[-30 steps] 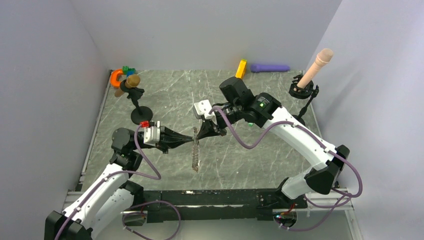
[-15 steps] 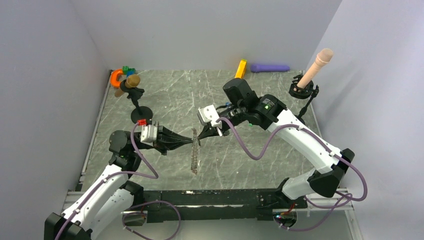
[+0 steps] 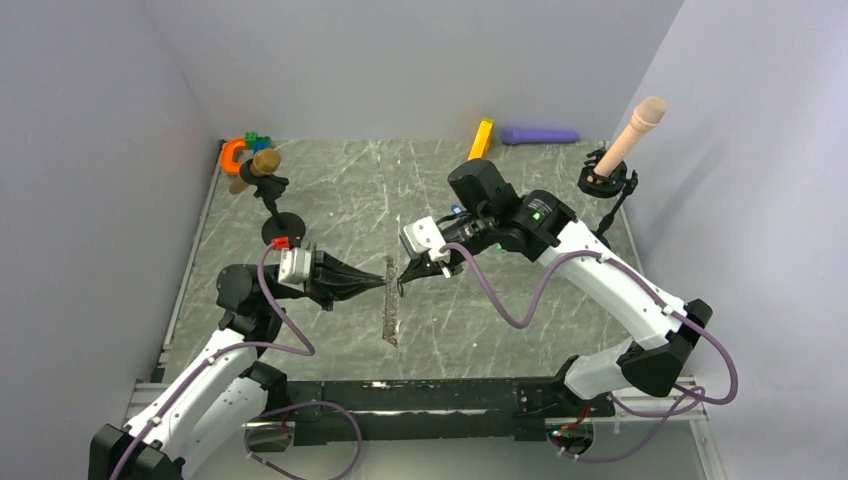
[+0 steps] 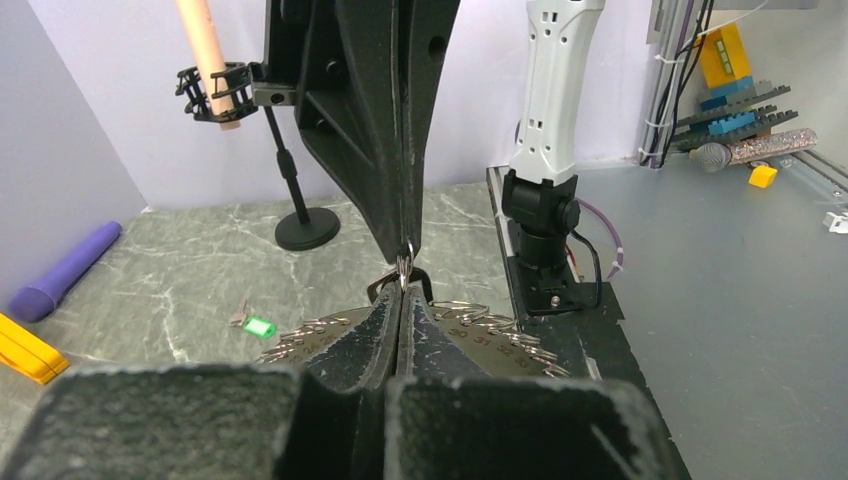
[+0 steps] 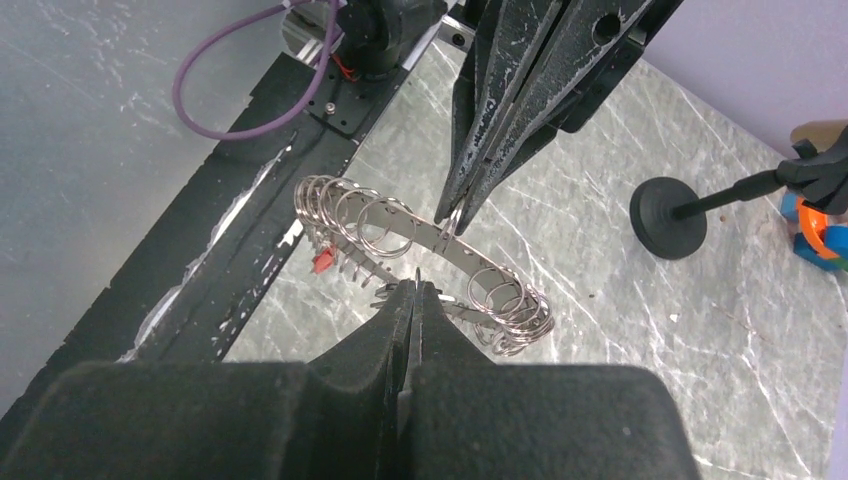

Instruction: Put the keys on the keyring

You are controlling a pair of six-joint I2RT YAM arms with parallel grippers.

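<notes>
The 2 claws meet tip to tip. The left claw (image 3: 383, 281) pinches the dangling keyring (image 3: 391, 312) over the tabletop (image 3: 480, 320) — the right claw (image 3: 402, 274), pressed together, touches its top, grip unclear.

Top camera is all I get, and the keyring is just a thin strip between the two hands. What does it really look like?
Observer: The right wrist camera shows the keyring as a curved metal band strung with many small wire rings.
Operator: Any keys on it?
Observer: That same camera shows a red key under the rings at one end. I cannot tell whether it is hooked on.
Operator: And the green one?
Observer: It is off the ring. The left wrist camera shows the green key lying on the table.
</notes>
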